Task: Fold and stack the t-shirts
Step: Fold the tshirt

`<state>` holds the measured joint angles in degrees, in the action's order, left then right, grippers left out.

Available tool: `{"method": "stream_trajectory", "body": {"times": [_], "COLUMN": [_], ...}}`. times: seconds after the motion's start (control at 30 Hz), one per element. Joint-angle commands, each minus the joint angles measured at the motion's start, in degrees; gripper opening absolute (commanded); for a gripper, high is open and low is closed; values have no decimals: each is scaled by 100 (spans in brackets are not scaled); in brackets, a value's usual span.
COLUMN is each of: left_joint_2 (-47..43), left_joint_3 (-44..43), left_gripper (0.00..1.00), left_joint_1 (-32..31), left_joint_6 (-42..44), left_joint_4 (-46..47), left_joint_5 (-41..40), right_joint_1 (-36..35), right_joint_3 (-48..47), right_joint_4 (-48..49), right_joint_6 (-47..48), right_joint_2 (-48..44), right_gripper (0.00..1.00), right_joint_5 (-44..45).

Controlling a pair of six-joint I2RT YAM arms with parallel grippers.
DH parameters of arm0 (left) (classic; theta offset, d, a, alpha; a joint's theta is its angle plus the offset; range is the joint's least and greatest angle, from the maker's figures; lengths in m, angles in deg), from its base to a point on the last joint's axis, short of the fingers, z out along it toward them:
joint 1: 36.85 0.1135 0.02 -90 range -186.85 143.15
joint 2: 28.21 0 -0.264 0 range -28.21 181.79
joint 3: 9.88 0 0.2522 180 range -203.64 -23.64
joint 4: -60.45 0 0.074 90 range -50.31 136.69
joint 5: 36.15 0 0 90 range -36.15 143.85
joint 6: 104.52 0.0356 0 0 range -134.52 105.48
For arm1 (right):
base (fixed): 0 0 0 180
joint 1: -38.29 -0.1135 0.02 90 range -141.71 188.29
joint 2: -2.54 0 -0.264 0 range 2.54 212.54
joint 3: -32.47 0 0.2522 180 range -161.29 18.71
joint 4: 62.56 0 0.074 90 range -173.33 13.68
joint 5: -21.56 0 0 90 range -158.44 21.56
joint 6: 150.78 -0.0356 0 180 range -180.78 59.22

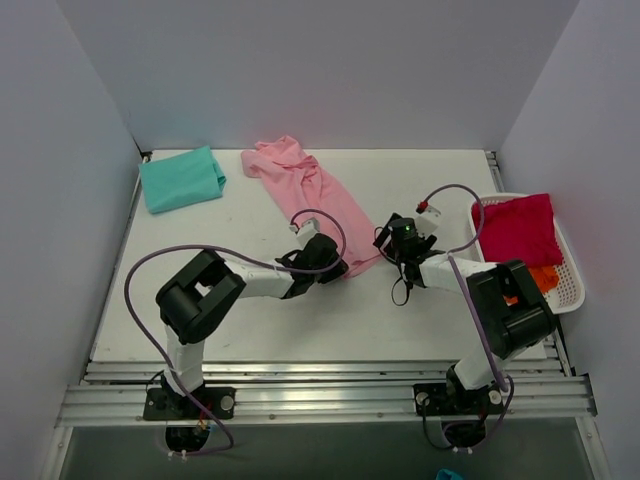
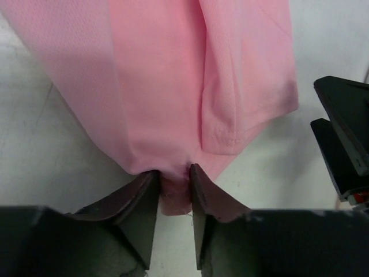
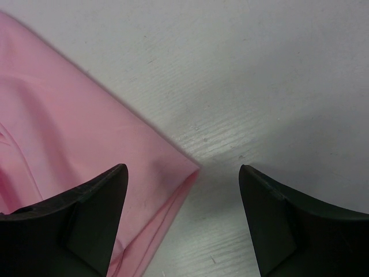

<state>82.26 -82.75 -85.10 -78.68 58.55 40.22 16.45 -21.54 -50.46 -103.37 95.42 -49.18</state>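
your left tool (image 2: 173, 174) is pinching the near hem of the pink t-shirt (image 1: 318, 193) lying on the tabletop (image 1: 330, 322), so bring the wide-open right tool (image 3: 182, 170) squarely over its other corner before clamping.

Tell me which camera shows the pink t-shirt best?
The top external view: the pink t-shirt shows almost whole there. The left wrist view shows only an edge pinched in the left gripper; the right wrist view only a corner between the right gripper and its open jaws.

Overhead; close wrists, seemingly sharing t-shirt (image 2: 161, 86)
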Motion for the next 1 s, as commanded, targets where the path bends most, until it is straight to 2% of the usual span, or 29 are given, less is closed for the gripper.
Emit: {"method": "stream_trajectory", "body": {"times": [0.0, 0.03, 0.1, 0.2, 0.3, 0.4, 0.6, 0.73, 0.97], "left_joint_2": [413, 474, 580, 353, -191, -745, -1897, -2897, -4718], "left_joint_3": [-302, -311, -294, 56, 812, 1480, 2702, 3396, 4197], "left_gripper": [35, 19, 3, 2, 2, 2, 2, 2, 2], "left_joint_1": [201, 245, 290, 316, 307, 307, 299, 290, 281], "left_joint_6": [211, 237, 237, 237, 88, 53, -158, -430, -668], "left_joint_4": [-52, -17, 62, 220, 326, 326, 124, -305, -1589], "left_joint_5": [8, 61, 123, 27, -306, -509, -834, -1089, -1634], "right_joint_1": [-48, -48, -57, -118, -538, -1373, -2709, -3273, -3484], "right_joint_3": [35, 17, 17, 17, 140, 289, 833, 975, 914], "right_joint_4": [-64, -56, -64, -126, -205, -477, -495, -714, -522], "right_joint_6": [-13, -13, -13, -39, -126, -337, -821, -1119, -1112], "right_joint_2": [-191, -183, -191, -305, -639, -955, -1299, -1264, -816], "right_gripper": [73, 73, 73, 73, 73, 73, 74, 74, 74], "right_joint_5": [218, 218, 183, 113, 94, 586, 876, 1263, 1448]}}
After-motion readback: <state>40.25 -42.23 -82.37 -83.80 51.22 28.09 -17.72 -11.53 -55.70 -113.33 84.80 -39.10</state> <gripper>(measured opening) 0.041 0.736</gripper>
